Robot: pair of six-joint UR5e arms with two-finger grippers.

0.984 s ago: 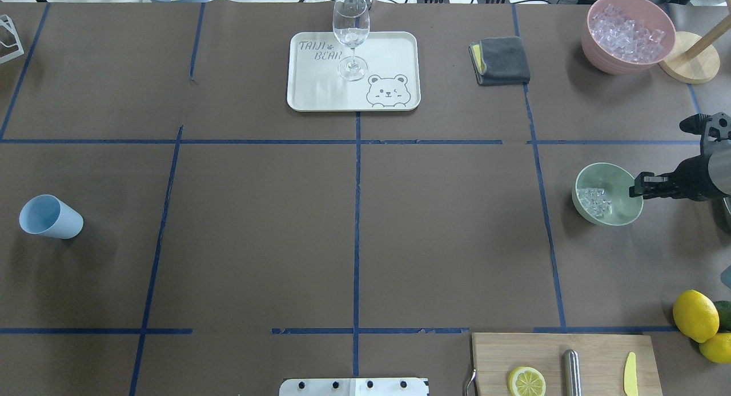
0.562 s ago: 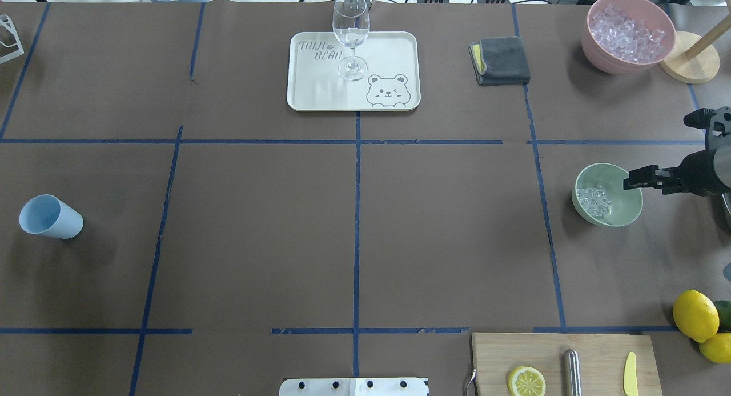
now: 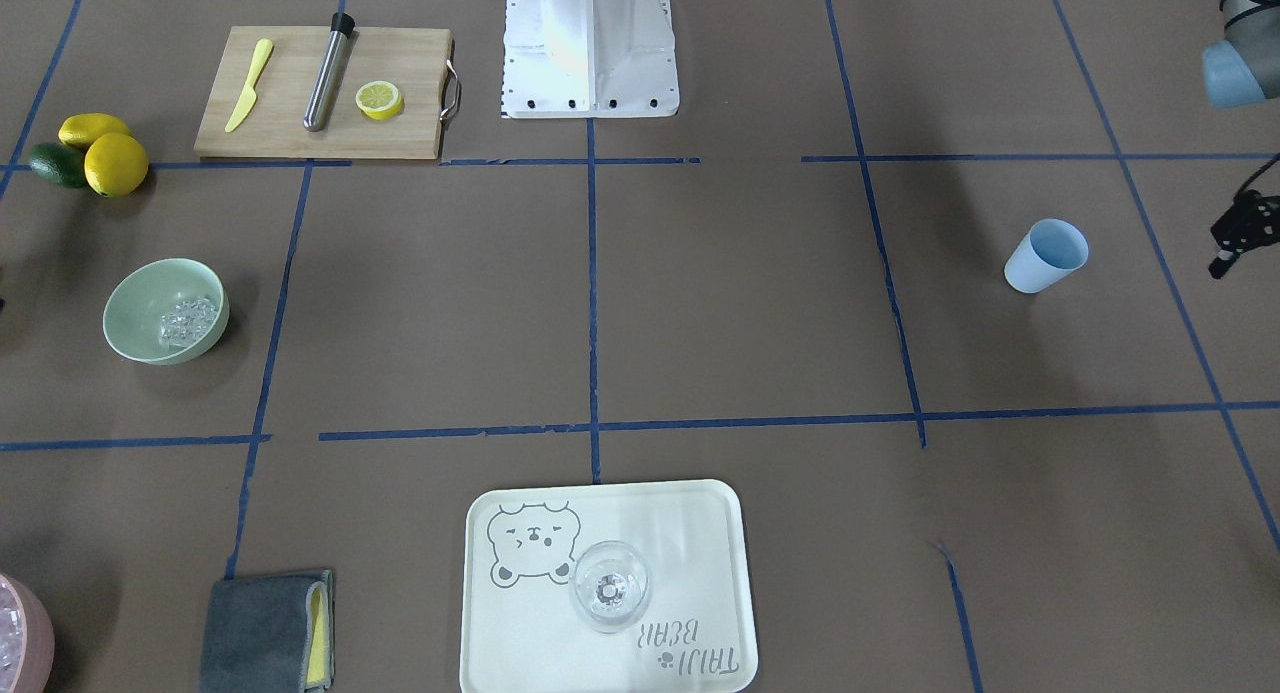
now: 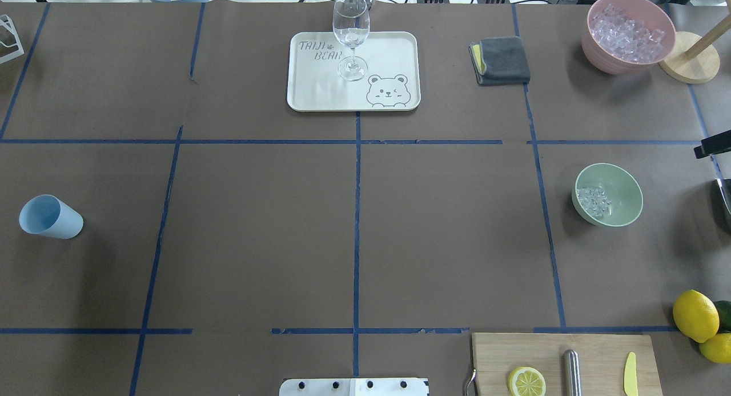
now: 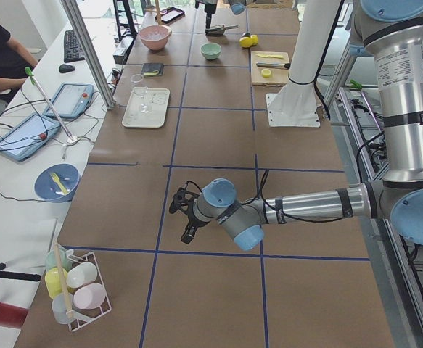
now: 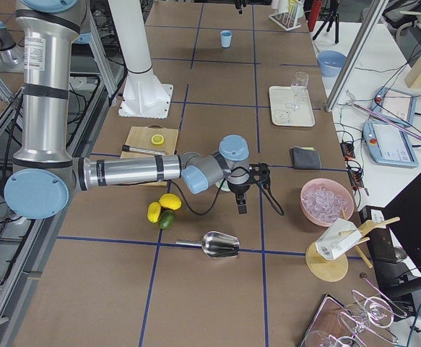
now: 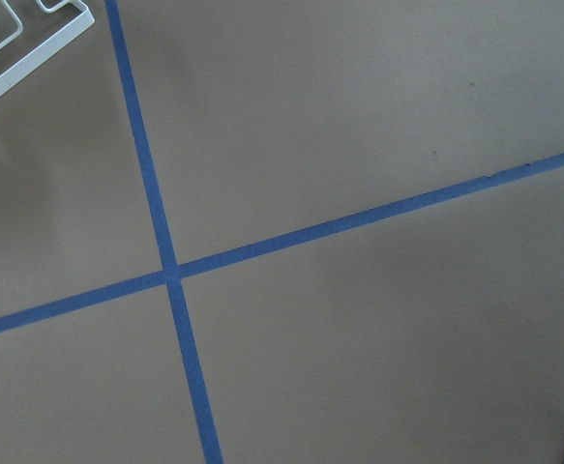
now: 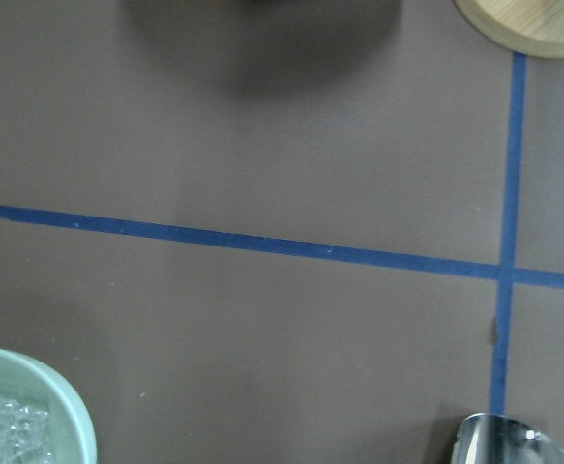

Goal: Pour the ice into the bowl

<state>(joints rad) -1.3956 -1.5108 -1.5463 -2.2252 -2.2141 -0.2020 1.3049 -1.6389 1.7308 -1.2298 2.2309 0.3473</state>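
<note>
The pale mint-green bowl (image 4: pixel 621 197) stands on the right part of the table with a small heap of clear ice (image 4: pixel 594 200) inside. From across the table the bowl (image 3: pixel 140 318) and the ice (image 3: pixel 188 318) show at the left. The right wrist view catches the bowl's rim (image 8: pixel 64 411) at its lower left corner. My right gripper (image 6: pixel 241 202) hangs beside the bowl, apart from it; only a black sliver of it (image 4: pixel 711 151) reaches the overhead view, and it is open. My left gripper (image 5: pixel 184 217) hovers low beyond the light blue cup (image 3: pixel 1045 256); it is open too.
A metal scoop (image 6: pixel 217 244) lies on the table near my right arm. A pink tub (image 4: pixel 628 33) of ice and a wooden stand (image 4: pixel 691 64) are at the back right. A grey cloth (image 4: pixel 502 60), a tray (image 4: pixel 394 47) with a wine glass (image 4: pixel 350 33), a cutting board (image 4: pixel 594 350) and lemons (image 4: pixel 695 315) are also about.
My right gripper has drawn back from over the bowl's right rim toward the right edge, almost leaving the overhead view. The bowl and its ice stay as they were.
</note>
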